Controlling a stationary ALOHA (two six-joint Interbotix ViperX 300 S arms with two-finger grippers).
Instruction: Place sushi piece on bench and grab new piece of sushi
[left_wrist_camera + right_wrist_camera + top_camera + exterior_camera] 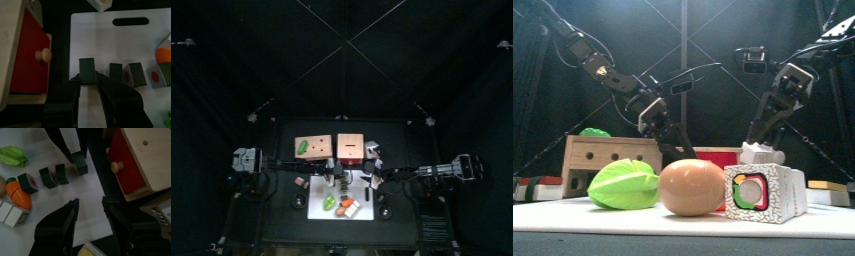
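My left gripper (88,78) is down on the white board (133,45), its jaws closed against both sides of a dark green sushi piece (87,67) that stands at the end of a row. Three more sushi pieces (115,72) stand beside it. The right wrist view shows the same grip from the other side, around that sushi piece (80,164). The tan bench (318,150) sits behind the board at the left, with a green piece (303,147) on top. My right gripper (90,203) hangs open and empty above the board's edge.
A red-fronted wooden box (27,55) with a round knob stands next to the bench. On the board's front part lie a green star-shaped fruit (623,185), a light-brown egg (692,187) and a white cube roll (767,192).
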